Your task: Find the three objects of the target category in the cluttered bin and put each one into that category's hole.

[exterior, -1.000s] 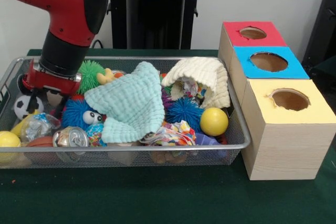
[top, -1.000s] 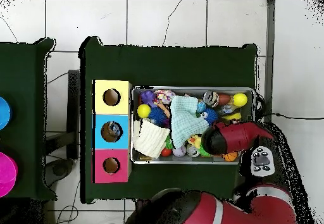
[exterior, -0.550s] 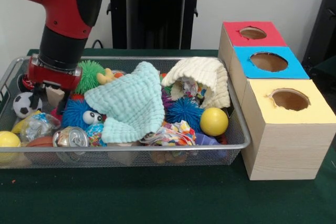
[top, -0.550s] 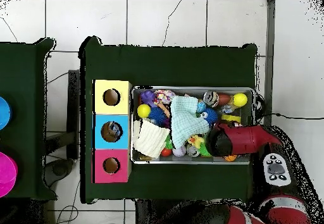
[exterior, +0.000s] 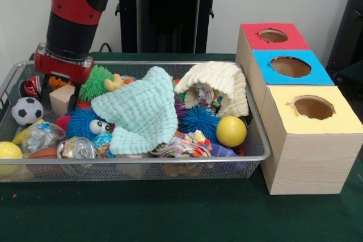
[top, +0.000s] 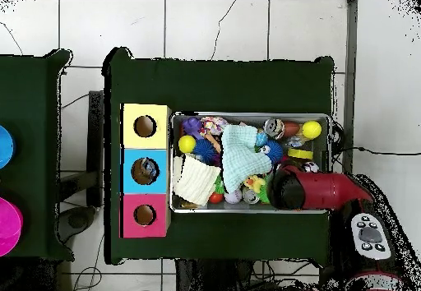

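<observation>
Gripper [exterior: 59,92] hangs low over one end of the bin [exterior: 142,161], pointing down at a slant from a red plate on the black wrist. The arm [exterior: 74,9] rises steeply above it and bends away at a red elbow near the picture's top corner. A wooden block [exterior: 59,100] sits right at the gripper's tips; I cannot tell whether it is clamped, merely touched, or standing just behind.

To the outer side of the gripper, near the bin's end wall, lies a soccer ball [exterior: 26,110]. On the other side, close by, is a green spiky ball [exterior: 97,81]. In front of the gripper lie a blue spiky toy [exterior: 85,123] with eyes and a can [exterior: 76,148].

Further along lies a mint cloth [exterior: 142,111], then a cream cloth [exterior: 218,83] and a yellow ball [exterior: 231,131]. Outside the bin's far end from the gripper stand the red box [exterior: 272,37], blue box [exterior: 290,67] and yellow box [exterior: 313,109], each with a hole on top. Which items are the targets is not clear.

From overhead the arm [top: 316,189] lies across the bin's corner and hides the gripper and block. That view shows something inside the blue box's hole [top: 145,171], which the front view does not.
</observation>
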{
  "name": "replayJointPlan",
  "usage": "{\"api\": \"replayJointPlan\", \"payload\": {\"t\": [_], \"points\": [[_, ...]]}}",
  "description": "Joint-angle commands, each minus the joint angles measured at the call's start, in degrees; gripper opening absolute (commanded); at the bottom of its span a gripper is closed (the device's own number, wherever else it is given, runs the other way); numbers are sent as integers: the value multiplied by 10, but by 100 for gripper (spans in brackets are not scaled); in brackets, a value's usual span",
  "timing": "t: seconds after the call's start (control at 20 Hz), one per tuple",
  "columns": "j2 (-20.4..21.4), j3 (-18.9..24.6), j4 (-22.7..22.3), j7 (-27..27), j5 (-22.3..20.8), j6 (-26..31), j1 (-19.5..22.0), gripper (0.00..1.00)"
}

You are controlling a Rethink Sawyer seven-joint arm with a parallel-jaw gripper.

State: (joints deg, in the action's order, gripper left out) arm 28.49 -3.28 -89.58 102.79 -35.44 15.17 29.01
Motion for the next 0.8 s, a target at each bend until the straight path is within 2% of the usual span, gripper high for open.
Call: {"api": "replayJointPlan", "payload": {"t": [0.05,0.2,0.3,0.45,0.7,0.8], "points": [[11,27,-69,121,71,-2,-13,100],[2,-5,-75,183,108,-60,-32,100],[-3,-23,-80,206,138,-78,-41,100],[-9,-33,-84,210,171,-105,-43,100],[-45,-70,-83,214,216,-228,-53,100],[-58,-80,-78,208,228,-259,-55,100]]}}
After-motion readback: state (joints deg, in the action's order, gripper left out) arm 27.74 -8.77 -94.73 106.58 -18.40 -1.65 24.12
